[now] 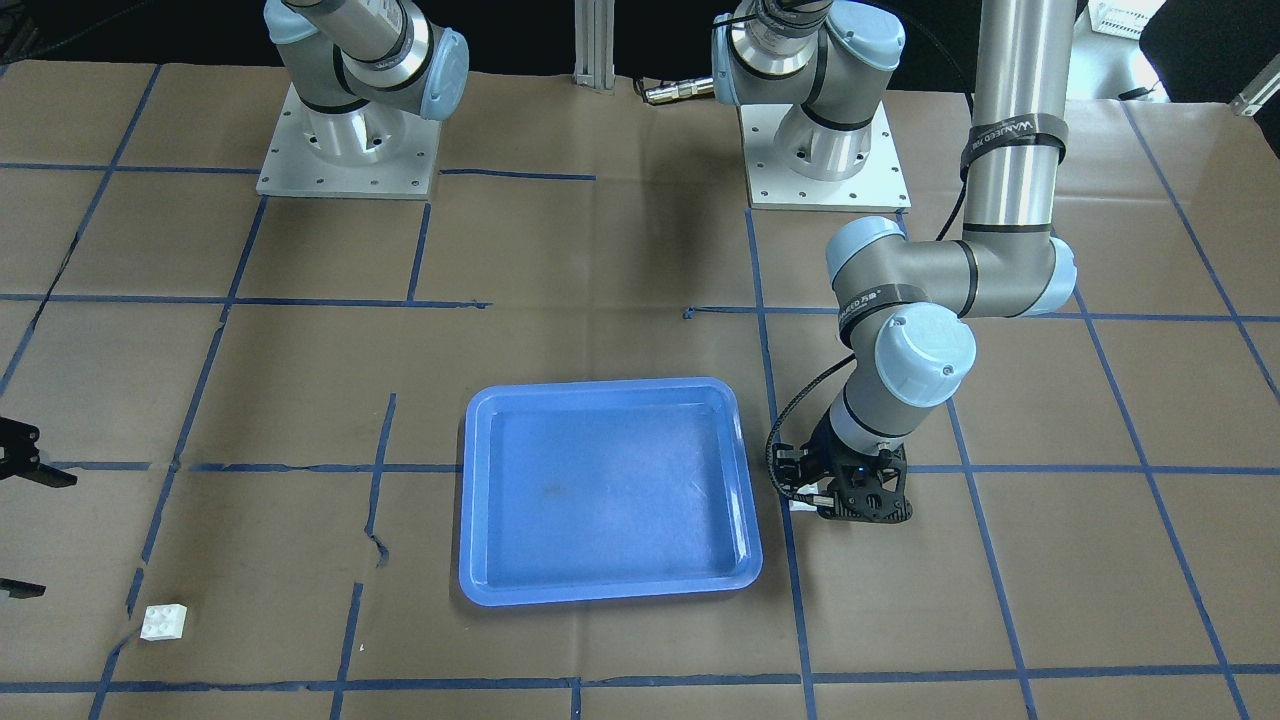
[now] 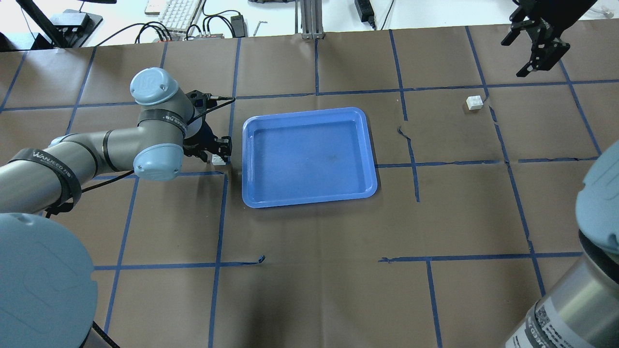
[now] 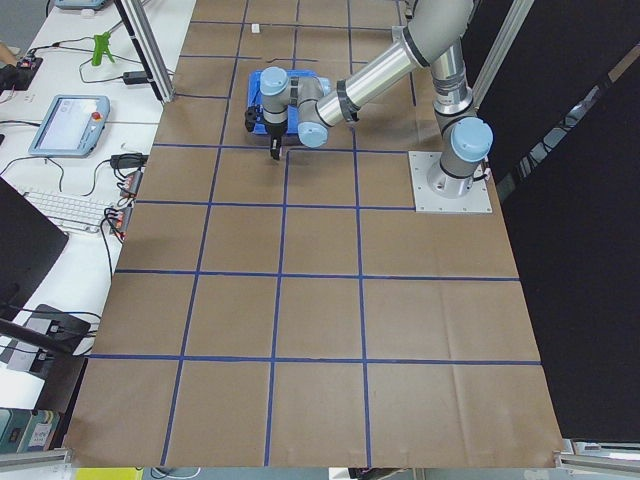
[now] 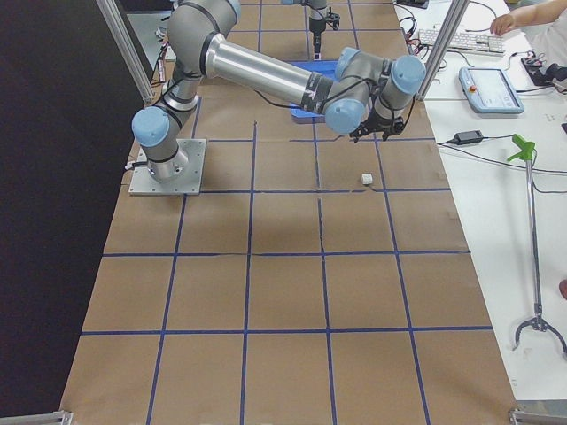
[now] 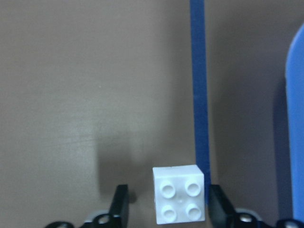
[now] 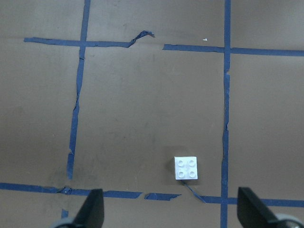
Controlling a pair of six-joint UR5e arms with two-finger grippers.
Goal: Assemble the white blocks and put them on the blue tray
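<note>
One white block (image 5: 179,200) lies on the table just left of the blue tray (image 2: 304,112). It also shows in the overhead view (image 2: 218,160). My left gripper (image 5: 168,206) is low over it, open, with a finger on each side. The right finger is close to the block and a gap shows on the left. The other white block (image 2: 474,102) lies far to the right and shows in the right wrist view (image 6: 185,167). My right gripper (image 2: 534,48) is open and empty, held above the table beyond that block. The tray (image 1: 610,385) holds nothing.
Brown paper with a grid of blue tape lines covers the table; the tape is torn in places (image 6: 137,37). The two arm bases (image 1: 345,140) stand at the robot's side. Keyboards, cables and a tablet (image 4: 492,88) lie off the table's far edge.
</note>
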